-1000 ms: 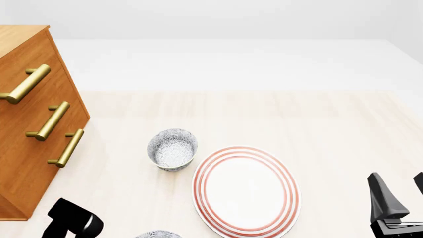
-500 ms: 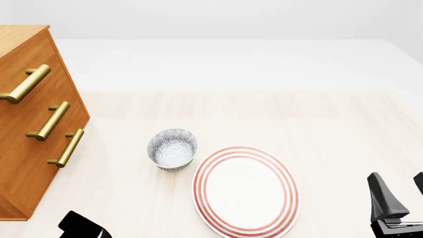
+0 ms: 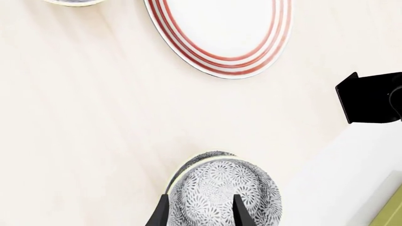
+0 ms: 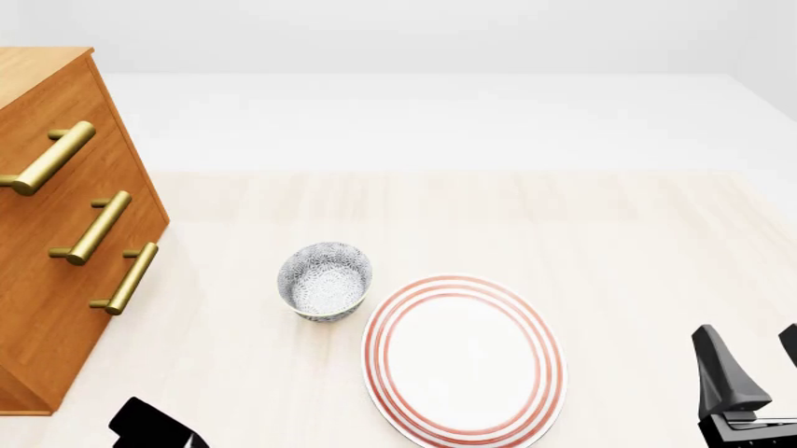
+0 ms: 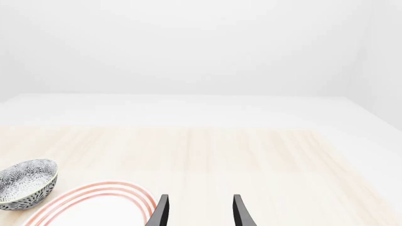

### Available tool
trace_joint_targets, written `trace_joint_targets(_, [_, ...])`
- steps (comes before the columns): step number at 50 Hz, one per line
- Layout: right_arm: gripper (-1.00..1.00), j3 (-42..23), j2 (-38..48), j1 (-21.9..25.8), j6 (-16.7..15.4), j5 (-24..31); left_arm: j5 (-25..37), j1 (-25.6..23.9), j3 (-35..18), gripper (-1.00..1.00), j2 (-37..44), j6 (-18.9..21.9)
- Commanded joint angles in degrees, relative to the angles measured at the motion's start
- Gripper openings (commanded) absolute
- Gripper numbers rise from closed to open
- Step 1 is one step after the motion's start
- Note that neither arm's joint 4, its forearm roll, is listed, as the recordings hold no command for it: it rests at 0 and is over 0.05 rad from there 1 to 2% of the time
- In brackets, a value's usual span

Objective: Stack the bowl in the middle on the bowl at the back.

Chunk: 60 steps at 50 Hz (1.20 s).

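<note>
The bowl in the middle [image 3: 220, 186] lies nearest of all, so close to the arms that the front view misses it; only the left wrist view shows it, right at the tips of the left gripper [image 3: 199, 197]. That gripper's two fingers [image 3: 162, 213] are spread wide. One is by the bowl's rim and the other is over its speckled body. Whether either one touches the bowl cannot be told, and no grip on it is visible. In the front view only a black part of the left arm [image 4: 149, 425] shows at the near left edge.

At the near right, the right gripper [image 4: 753, 355] stands over the table [image 4: 622, 233] with its fingers parted wide and nothing between them. Its own camera looks out over bare wood past the fingertips [image 5: 162, 207].

Further in, the big white plate [image 4: 464, 282] with red rings lies flat between the two arms, nearer the right gripper than the left arm.

Another bowl sits upright just beside the plate's far left rim, apart from it by a narrow gap and well apart from the bowl in the middle.

At the left stands a wooden cabinet [image 4: 50, 280] with three brass handles [image 4: 56, 157].
</note>
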Motion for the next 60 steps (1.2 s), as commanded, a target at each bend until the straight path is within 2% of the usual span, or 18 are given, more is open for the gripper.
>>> trace_joint_targets(1, [1.0, 0.0, 0.2, 0.1, 0.0, -0.2, 4.5, 1.1, -2.3, 1.0, -3.1, 1.2])
trace_joint_targets(8, [1.0, 0.0, 0.5, 0.1, -0.1, -0.4, 10.0, 2.9, -4.6, 1.0, -7.2, 2.8])
trace_joint_targets(27, [1.0, 0.0, 0.1, 0.1, -0.5, 0.0, 19.2, 6.0, -9.8, 1.0, -13.9, 5.3])
trace_joint_targets(34, [1.0, 0.0, -0.1, 0.0, -0.4, 0.2, 26.8, 11.4, -14.9, 1.0, -20.4, 8.0])
trace_joint_targets(40, [1.0, -0.1, -0.4, -0.1, -0.7, 0.5, 30.9, 14.7, -17.1, 1.0, -25.0, 8.4])
trace_joint_targets(43, [1.0, -0.1, -0.4, -0.1, -0.9, 0.5, 32.2, 15.3, -19.4, 1.0, -26.5, 8.9])
trace_joint_targets(45, [1.0, -0.2, -0.4, -0.1, -1.1, 0.5, 33.1, 16.6, -22.4, 1.0, -27.2, 12.1])
trace_joint_targets(48, [1.0, -0.2, -0.4, 0.0, -1.2, 0.5, 33.8, 17.1, -23.0, 1.0, -28.7, 10.3])
trace_joint_targets(50, [1.0, -0.2, -0.3, 0.0, -1.3, 0.5, 34.7, 18.9, -24.5, 1.0, -30.4, 11.4])
trace_joint_targets(53, [1.0, -0.2, -0.3, 0.0, -1.2, 0.4, 34.9, 19.7, -24.7, 1.0, -31.7, 10.7])
trace_joint_targets(60, [1.0, -1.3, -0.2, -0.8, -1.2, 0.9, 34.9, 23.8, -28.5, 1.0, -32.9, 14.5])
